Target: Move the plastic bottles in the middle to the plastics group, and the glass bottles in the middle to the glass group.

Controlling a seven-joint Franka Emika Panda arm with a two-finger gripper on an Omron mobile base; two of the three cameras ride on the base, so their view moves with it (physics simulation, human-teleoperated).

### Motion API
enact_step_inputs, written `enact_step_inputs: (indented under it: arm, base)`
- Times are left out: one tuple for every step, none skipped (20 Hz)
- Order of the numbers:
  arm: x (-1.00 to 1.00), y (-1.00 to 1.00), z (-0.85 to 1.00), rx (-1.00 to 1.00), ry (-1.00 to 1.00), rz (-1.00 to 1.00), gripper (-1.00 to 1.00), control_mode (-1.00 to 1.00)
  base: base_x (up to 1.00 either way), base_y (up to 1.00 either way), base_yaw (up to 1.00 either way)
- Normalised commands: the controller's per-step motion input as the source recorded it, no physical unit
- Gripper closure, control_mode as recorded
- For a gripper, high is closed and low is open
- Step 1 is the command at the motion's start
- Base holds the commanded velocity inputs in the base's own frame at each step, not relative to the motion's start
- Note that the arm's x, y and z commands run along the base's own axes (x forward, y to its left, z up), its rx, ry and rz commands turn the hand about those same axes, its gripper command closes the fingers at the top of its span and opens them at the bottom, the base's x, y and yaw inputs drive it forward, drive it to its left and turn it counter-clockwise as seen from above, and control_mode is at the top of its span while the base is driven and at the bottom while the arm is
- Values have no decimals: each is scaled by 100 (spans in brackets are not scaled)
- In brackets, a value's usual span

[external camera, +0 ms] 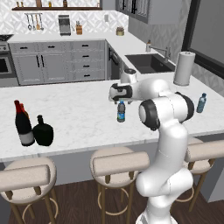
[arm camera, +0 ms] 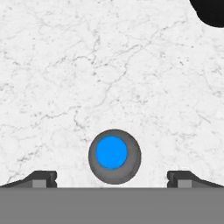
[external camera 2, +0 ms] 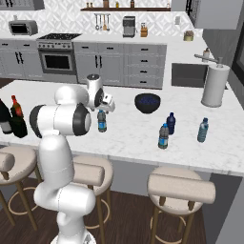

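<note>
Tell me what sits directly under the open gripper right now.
A water bottle stands upright on the marble counter, seen from above between the fingertips of the open gripper, which is not touching it. Its body and label are hidden beneath its own cap in the hand view.

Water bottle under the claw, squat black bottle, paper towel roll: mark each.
water bottle (arm camera: 114, 155): hand view, on its blue cap from above.
squat black bottle (external camera: 43, 132): left base view, on its round body.
paper towel roll (external camera 2: 215, 86): right base view, on its side.
</note>
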Motion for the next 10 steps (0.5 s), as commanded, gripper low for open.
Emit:
enact_step_inputs:
  arm:
    - [28, 0, -20, 0, 0, 0, -100, -100]
    - [27, 0, -19, 0, 0, 0, -100, -100]
    - [26, 0, -21, 0, 0, 0, -100, -100]
    - [17, 0, -21, 0, 0, 0, -100, -100]
    - [15, 0, -24, 0, 0, 0, -100, -100]
    - [16, 0, -19, 0, 0, 0, -100, -100]
    - [15, 0, -20, 1, 0, 0, -100, -100]
    - [13, 0, -20, 1, 0, 0, -100, -100]
    - [11, 0, -22, 1, 0, 0, -100, -100]
    - [10, 0, -20, 3, 0, 0, -100, -100]
  base:
    - [0, 0, 0]
    - [0, 0, 0]
    - [0, 0, 0]
    - [0, 0, 0]
    - [0, 0, 0]
    - [0, 0, 0]
    - [0, 0, 0]
    - [0, 0, 0]
    - [0, 0, 0]
    - [0, 0, 0]
